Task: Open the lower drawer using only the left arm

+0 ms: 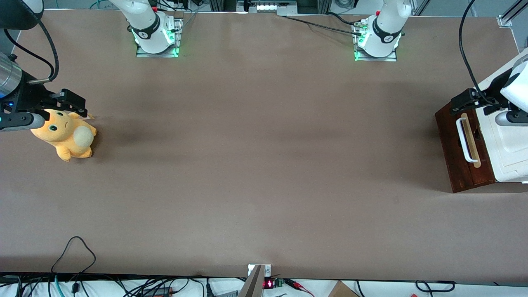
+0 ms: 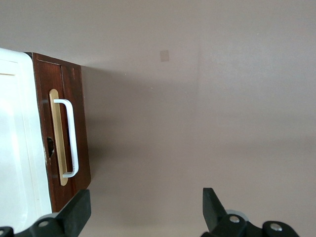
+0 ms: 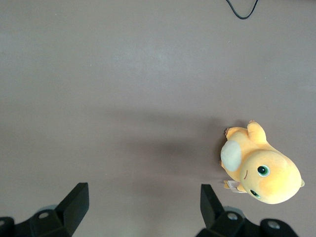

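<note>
Pincer [image 2: 143,215] of the left arm [image 1: 513,93]: fingers [image 2: 76,212] spread wide apart, gripping nothing, with bare tabletop [image 2: 207,108] showing between them. In the front view the pincer [image 1: 464,101] sits at the right edge of the frame, above the upper end of the cabinet and just above the drawer front's top corner; contact with the wood cannot be confirmed.

Lower drawer [image 1: 462,150]: dark red-brown front at the right edge of the front view, toward the working arm's end of the tabletop. It appears closed, the front lying against the cabinet body. A white loop handle [image 1: 465,139] runs along a pale wood strip [image 1: 472,142] on the front; the same handle [image 2: 70,138] is clear of both fingers in the wrist view.

Cream-white cabinet top [image 1: 509,144]: adjoins the drawer front, partly covered by the arm.

Orange plush toy [image 1: 66,138]: lies at the left of the front view, toward the parked arm's end, well apart from the cabinet.

Cables [image 1: 70,255]: looped at the lower left edge of the front view.
</note>
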Robot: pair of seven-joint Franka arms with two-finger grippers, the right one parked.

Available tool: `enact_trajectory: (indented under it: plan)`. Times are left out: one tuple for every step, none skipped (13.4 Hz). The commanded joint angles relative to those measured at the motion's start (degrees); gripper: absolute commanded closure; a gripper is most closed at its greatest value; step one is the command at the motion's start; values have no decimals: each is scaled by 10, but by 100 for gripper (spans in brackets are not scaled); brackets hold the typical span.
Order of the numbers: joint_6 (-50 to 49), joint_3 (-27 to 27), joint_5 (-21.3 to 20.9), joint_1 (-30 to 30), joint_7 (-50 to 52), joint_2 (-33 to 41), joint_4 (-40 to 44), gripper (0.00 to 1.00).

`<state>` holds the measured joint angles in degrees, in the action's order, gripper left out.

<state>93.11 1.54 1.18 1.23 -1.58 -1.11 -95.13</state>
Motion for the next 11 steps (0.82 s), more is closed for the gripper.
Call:
enact_trajectory:
  plan:
    - [-21, 3, 7, -1, -18, 1, 12, 0]
    - [-32, 2, 7, 0, -19, 1, 13, 0]
    - [-32, 2, 6, -1, -17, 1, 18, 0]
    - [-32, 2, 6, -1, -14, -2, 26, 0]
    - [-31, 2, 6, -1, -16, -5, 27, 0]
    - [-30, 2, 6, -1, -17, -5, 28, 0]
    - [-30, 2, 10, -1, -19, -5, 28, 0]
    - [-31, 2, 11, -1, -19, -5, 27, 0]
    - [-34, 2, 11, -1, -19, -5, 27, 0]
    - [-35, 2, 11, -1, -16, -5, 27, 0]
    - [-43, 2, 11, -1, -13, -5, 27, 0]
